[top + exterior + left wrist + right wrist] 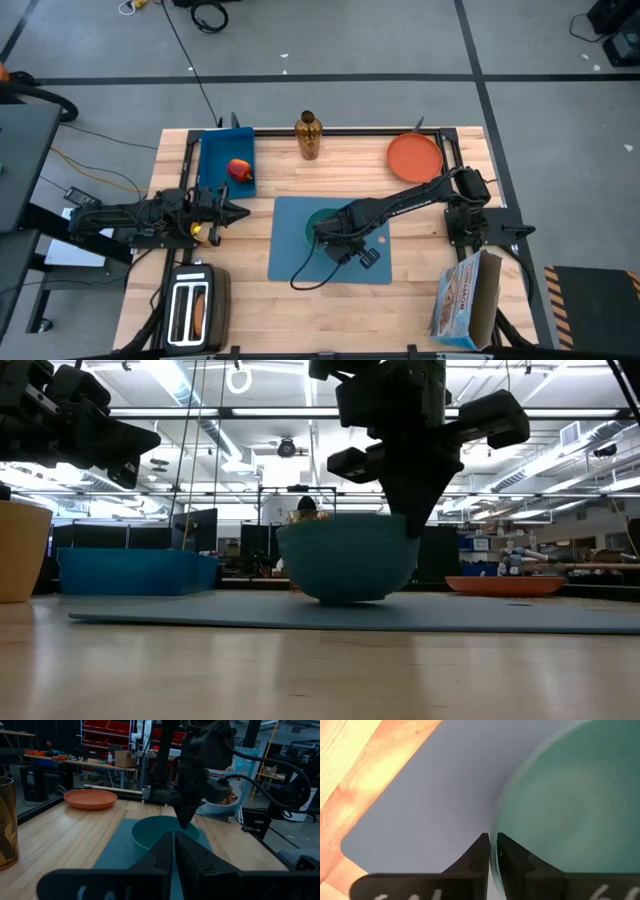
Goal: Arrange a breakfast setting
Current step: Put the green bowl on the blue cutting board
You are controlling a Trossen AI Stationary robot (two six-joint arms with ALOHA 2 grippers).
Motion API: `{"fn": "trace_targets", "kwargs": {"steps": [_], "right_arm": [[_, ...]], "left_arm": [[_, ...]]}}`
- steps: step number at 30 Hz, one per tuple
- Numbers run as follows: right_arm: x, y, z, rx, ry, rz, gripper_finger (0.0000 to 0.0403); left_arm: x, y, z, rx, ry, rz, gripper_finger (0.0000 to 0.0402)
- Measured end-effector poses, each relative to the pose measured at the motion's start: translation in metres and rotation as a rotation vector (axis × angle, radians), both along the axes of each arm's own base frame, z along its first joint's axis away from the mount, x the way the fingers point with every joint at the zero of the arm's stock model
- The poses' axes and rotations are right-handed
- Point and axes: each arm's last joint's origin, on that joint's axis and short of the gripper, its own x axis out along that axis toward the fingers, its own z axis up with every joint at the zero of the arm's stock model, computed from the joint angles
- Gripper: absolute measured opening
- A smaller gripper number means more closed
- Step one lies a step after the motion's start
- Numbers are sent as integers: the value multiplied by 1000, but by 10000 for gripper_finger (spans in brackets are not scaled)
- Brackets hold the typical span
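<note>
Right claw: the right claw (490,851) stands over the rim of the smooth round teal bowl (322,226), one finger inside the wall and one outside, nearly together on the thin rim; whether it grips or is just letting go, I cannot tell.
Bowl position: upright on the flat blue rectangular placemat (295,255), toward its far left part; judged, set there as the centre of the setting.
Placemat: thin, matte, lying flat on the pale wood-grain surface (410,300).
Left claw: the left claw (173,851) has its dark fingers pressed together on nothing, waiting at the left side of the surface and aimed at the bowl.
Plate: the round, shallow orange plate (414,155) lies at the far right corner, well apart from the mat, not yet placed.
Apple: the glossy red apple (240,170) sits inside the deep blue plastic bin (214,153), not yet fetched.
</note>
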Motion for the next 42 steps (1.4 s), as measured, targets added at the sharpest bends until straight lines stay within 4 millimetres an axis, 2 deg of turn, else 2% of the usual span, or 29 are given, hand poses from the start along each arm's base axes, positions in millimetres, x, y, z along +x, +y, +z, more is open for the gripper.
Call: {"fn": "trace_targets", "kwargs": {"steps": [10,13,16,19,22,25,28,31,34,37,42], "right_arm": [[-7,2,4,-36,38,-34,87],[-16,3,20,-85,57,-85,90],[-27,-3,42,-118,35,-217,89],[-36,-13,61,-90,-40,-337,89],[-40,-18,68,-51,-147,-368,89],[-32,-19,60,-4,-282,-373,89],[-20,-22,41,41,-355,-384,89],[-10,-24,13,59,-300,-394,89],[-8,-28,-5,40,-215,-416,89],[-13,-34,-13,-6,-129,-434,89],[-20,-43,-15,-55,-55,-483,88]], "left_arm": [[0,0,0,0,0,0,25],[0,0,0,0,0,0,25],[0,0,0,0,0,0,25],[0,0,0,0,0,0,25],[0,0,0,0,0,0,25],[0,0,0,0,0,0,25],[0,0,0,0,0,0,25],[0,0,0,0,0,0,25],[0,0,0,0,0,0,25],[0,0,0,0,0,0,25],[0,0,0,0,0,0,25]]}}
